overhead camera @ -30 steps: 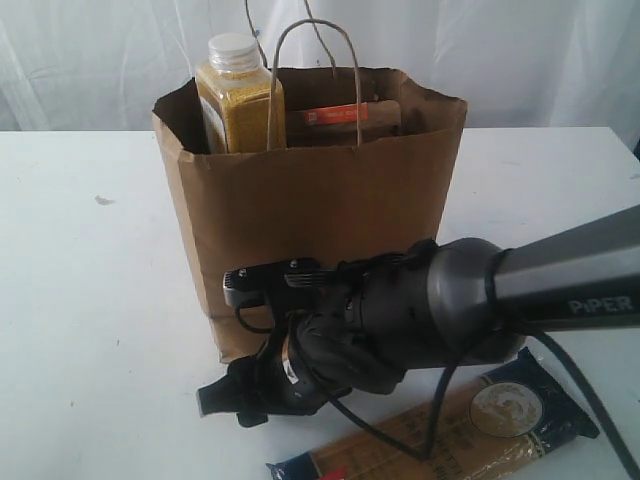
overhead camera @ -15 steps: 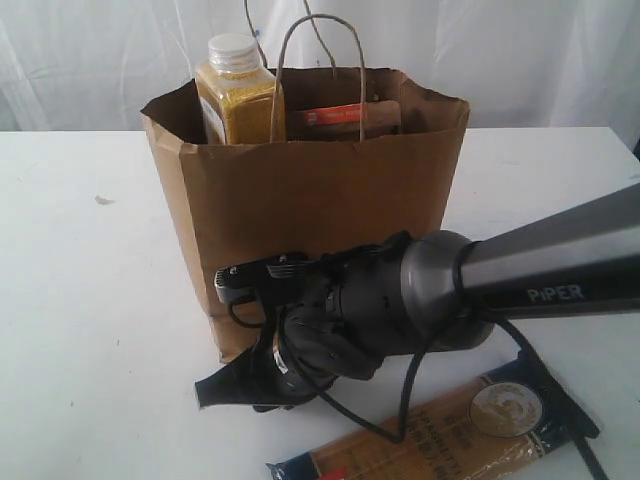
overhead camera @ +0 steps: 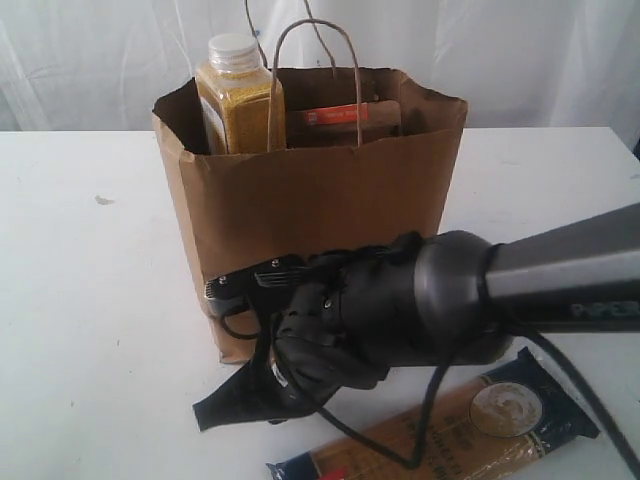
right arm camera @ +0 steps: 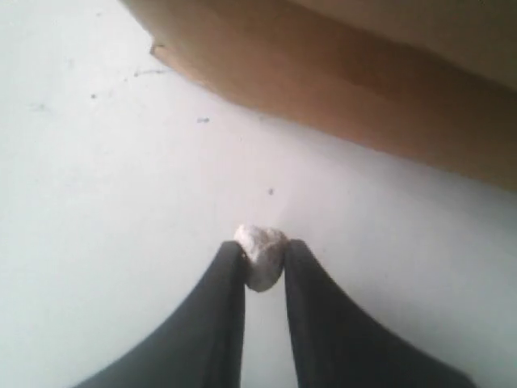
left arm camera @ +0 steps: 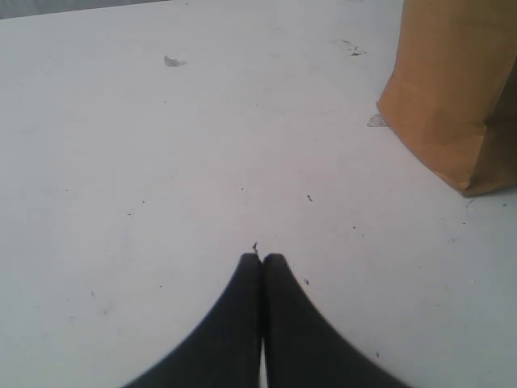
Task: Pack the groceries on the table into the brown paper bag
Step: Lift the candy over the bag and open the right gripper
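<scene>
The brown paper bag [overhead camera: 310, 200] stands upright on the table [overhead camera: 80, 300]. A yellow-grain bottle [overhead camera: 237, 100] and a kraft pouch with an orange strip [overhead camera: 340, 115] stick up out of it. The dark-blue spaghetti packet [overhead camera: 450, 430] lies flat on the table in front of the bag, partly behind my right arm. My right gripper [right arm camera: 262, 250] is low by the bag's front left corner [right arm camera: 363, 89]. It is shut on a small white crumpled lump [right arm camera: 260, 257] at its tips. My left gripper [left arm camera: 262, 259] is shut and empty over bare table, short of the bag [left arm camera: 452, 97].
The right arm's dark wrist [overhead camera: 400, 310] and cable [overhead camera: 430, 420] cross in front of the bag and over the spaghetti packet. A small grey scrap [overhead camera: 103, 200] lies on the table to the left. White curtains hang behind.
The right gripper's jaws have narrowed onto the small white lump, and its tip has stayed at about the same height over the table. The left gripper stays shut.
</scene>
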Robot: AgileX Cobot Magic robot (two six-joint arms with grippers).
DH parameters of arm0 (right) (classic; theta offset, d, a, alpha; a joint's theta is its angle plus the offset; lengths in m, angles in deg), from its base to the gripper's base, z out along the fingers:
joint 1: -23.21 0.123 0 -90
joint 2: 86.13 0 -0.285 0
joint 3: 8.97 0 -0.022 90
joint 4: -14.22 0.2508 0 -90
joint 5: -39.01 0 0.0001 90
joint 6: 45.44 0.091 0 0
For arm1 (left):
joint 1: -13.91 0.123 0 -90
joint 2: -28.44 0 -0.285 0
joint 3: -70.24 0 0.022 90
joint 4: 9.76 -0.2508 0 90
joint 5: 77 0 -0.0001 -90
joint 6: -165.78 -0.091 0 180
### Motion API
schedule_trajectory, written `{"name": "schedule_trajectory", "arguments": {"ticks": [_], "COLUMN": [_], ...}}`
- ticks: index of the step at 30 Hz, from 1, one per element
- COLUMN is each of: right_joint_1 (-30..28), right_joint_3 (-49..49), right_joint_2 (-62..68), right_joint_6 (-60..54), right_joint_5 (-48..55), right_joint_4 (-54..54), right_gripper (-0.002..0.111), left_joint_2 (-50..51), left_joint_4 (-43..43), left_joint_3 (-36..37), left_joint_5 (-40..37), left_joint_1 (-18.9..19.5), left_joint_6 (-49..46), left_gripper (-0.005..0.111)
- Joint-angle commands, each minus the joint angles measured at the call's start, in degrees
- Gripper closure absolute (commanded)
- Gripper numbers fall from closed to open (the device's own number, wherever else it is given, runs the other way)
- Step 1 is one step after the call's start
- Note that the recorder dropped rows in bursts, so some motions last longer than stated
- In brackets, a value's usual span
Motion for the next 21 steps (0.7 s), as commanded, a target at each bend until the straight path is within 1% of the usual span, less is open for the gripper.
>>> {"name": "schedule_trajectory", "arguments": {"ticks": [1, 4, 6, 8, 10, 11, 13, 15, 17, 21], "right_joint_1": [3.03, 4.76, 6.40, 8.22, 8.50, 8.50, 8.50, 8.28, 8.28, 8.28], "right_joint_3": [1.73, 2.74, 3.28, 3.39, 3.39, 3.39, 3.39, 3.03, 1.18, -3.69], "right_joint_2": [-7.73, -12.76, -16.92, -22.55, -29.29, -33.11, -38.81, -44.07, -47.02, -47.27], "right_joint_6": [0.47, 0.91, 2.94, 8.10, 14.73, 16.74, 18.78, 18.91, 19.94, 19.94], "right_joint_5": [4.25, 6.96, 8.82, 10.63, 14.73, 19.01, 24.35, 25.25, 26.98, 31.09], "right_joint_4": [-2.28, -2.28, -4.31, -9.97, -16.43, -19.74, -23.97, -26.09, -28.60, -33.51], "right_gripper": [0.094, 0.094, 0.094, 0.094, 0.094, 0.094, 0.094, 0.094, 0.094, 0.094], "left_joint_2": [-0.20, -0.20, -0.20, -0.20, -0.20, -0.20, -0.20, -0.20, -0.20, -0.20], "left_joint_4": [0.04, 0.04, 0.04, 0.04, 0.04, 0.04, 0.04, 0.04, 0.04, 0.04], "left_joint_3": [0.38, 0.38, 0.38, 0.38, 0.38, 0.38, 0.38, 0.38, 0.38, 0.38], "left_joint_5": [-0.02, -0.02, -0.02, -0.02, -0.02, -0.02, -0.02, -0.02, -0.02, -0.02], "left_joint_1": [0.09, 0.09, 0.09, 0.09, 0.09, 0.09, 0.09, 0.09, 0.09, 0.09], "left_joint_6": [-0.19, -0.19, -0.19, -0.19, -0.19, -0.19, -0.19, -0.19, -0.19, -0.19], "left_gripper": [0.107, 0.107, 0.107, 0.107, 0.107, 0.107, 0.107, 0.107, 0.107, 0.107]}}
